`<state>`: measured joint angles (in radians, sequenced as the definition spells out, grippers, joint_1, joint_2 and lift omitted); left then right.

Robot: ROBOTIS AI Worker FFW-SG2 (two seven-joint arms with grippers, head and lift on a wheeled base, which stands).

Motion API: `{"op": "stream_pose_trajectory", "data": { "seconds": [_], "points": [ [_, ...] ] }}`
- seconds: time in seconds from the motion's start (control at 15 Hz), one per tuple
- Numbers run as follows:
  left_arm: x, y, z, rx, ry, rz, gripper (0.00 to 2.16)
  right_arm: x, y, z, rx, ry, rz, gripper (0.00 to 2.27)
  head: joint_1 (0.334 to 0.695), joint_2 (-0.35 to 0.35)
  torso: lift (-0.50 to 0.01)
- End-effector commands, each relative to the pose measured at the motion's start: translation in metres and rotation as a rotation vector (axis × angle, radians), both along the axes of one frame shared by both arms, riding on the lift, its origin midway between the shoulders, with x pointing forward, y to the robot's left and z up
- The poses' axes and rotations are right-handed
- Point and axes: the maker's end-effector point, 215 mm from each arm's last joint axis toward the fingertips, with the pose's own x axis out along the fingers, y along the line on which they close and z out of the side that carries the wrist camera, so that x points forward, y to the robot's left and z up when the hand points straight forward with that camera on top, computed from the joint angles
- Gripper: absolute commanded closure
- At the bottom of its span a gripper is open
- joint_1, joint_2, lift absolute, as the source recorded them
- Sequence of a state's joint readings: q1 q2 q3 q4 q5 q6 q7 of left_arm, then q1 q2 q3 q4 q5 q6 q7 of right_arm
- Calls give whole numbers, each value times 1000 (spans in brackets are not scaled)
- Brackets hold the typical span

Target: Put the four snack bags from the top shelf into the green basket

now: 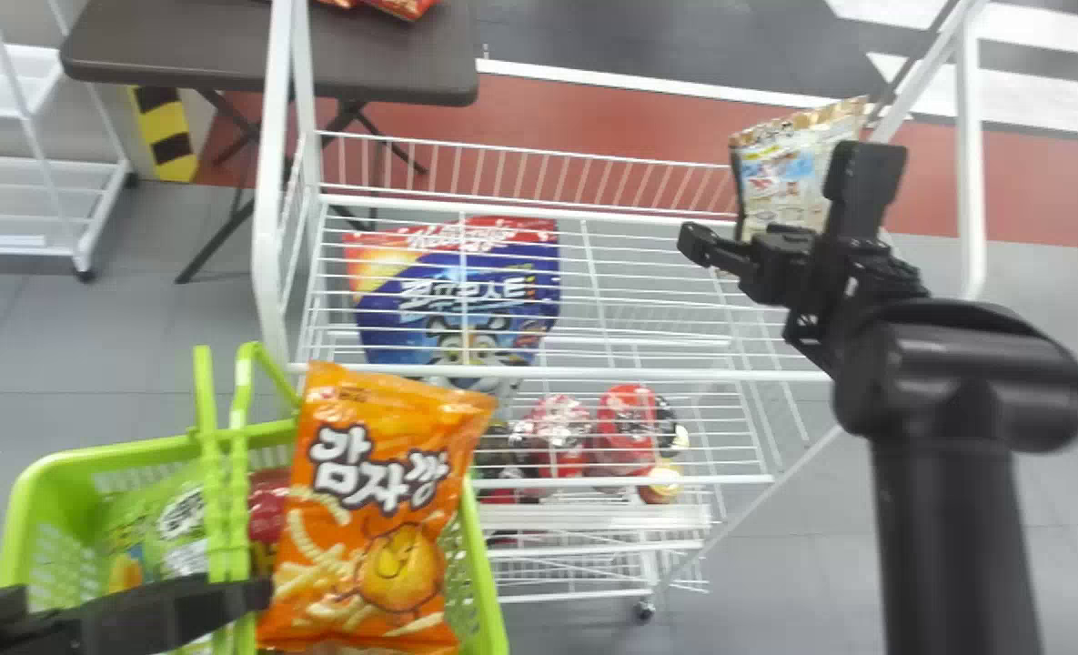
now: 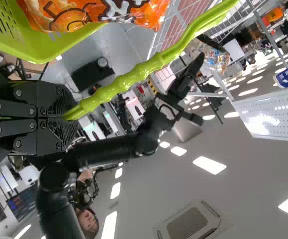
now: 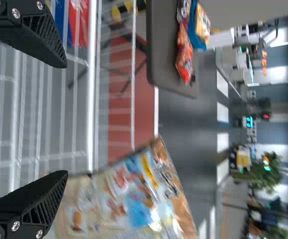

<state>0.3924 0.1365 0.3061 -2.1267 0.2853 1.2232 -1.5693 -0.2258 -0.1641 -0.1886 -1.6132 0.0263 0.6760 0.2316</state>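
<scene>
My right gripper [image 1: 780,207] stands open over the right end of the top shelf [image 1: 629,273]. A beige snack bag [image 1: 780,177] stands upright at that end, partly behind a finger. In the right wrist view the bag [image 3: 134,194] is beyond the open right gripper [image 3: 61,122], not between its fingers. A blue and red bag [image 1: 461,282] lies under the shelf's wires, at the left. At lower left, the green basket [image 1: 38,509] holds an orange bag [image 1: 375,509], a green bag [image 1: 161,518] and something red. My left gripper [image 1: 261,593] is at the basket's handle; in the left wrist view, the left gripper [image 2: 66,117] is shut on the handle [image 2: 129,82].
White posts [image 1: 270,182] rise at the rack's ends. Red packages [image 1: 625,428] sit on a lower shelf. Behind the rack at the left is a dark table [image 1: 184,45] with more bags. Another white rack [image 1: 38,173] stands at far left.
</scene>
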Motion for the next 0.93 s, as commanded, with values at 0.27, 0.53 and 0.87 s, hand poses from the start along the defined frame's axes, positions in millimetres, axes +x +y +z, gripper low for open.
{"op": "stream_pose_trajectory", "data": {
  "seconds": [0.27, 0.53, 0.87],
  "points": [
    [1, 6, -7, -12, 7, 16, 2152, 61, -71, -17, -209, 54, -116, 83, 695, -324, -4],
    [1, 6, -8, -17, 11, 22, 2148, 63, -73, -32, -232, 98, -113, 1430, 695, -339, -4],
    [1, 6, -8, -17, 11, 22, 2148, 48, -83, -9, -197, 7, -166, 2250, 695, -349, -4]
  ]
}}
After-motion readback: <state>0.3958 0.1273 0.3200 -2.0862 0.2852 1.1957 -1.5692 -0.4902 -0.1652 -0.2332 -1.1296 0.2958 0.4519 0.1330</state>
